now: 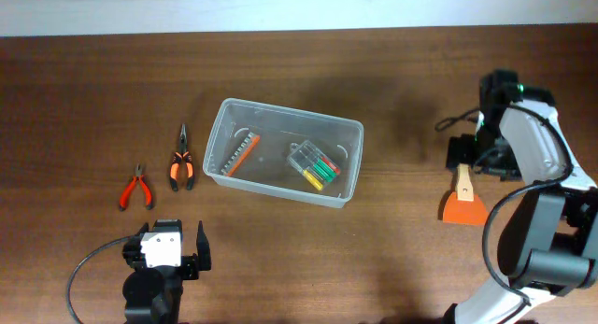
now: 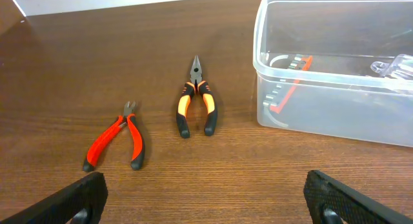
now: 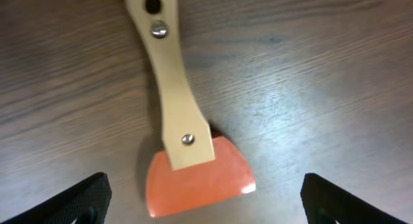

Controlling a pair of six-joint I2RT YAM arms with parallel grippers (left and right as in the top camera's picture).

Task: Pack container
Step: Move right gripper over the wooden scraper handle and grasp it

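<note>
- Evidently the packing is partway done: the clear container [image 1: 290,112] sits mid-desk and holds an orange bit strip [image 1: 241,154] at its left end and a small case of coloured bits [image 1: 314,164] towards its right.
- Three tools lie outside it on the desk [image 1: 75,100]. The red pliers [image 1: 136,188] and the orange-and-black long-nose pliers [image 1: 181,162] are side by side, just left of the container. The scraper [image 1: 463,201], with its wooden handle and orange blade, lies well apart on the right.
- The right hand [image 1: 475,158] hangs over the scraper with its fingers spread wide and nothing between them. In its wrist view the handle runs up the middle and the blade lies nearest the camera, both flat on the wood.
- The left hand [image 1: 171,242] is likewise spread and empty. It sits back near the front edge of the desk, looking at both pliers and the container's wall.
- My reading is that the step in hand is picking up the scraper, not yet begun.
- The next move calls for lowering the right hand so that its fingers straddle the narrow handle rather than the wide blade, then pinching, lifting, and carrying leftward over the rim.
- The flat handle leaves little edge to catch, so the fingertips would need to reach the desk surface.
</note>
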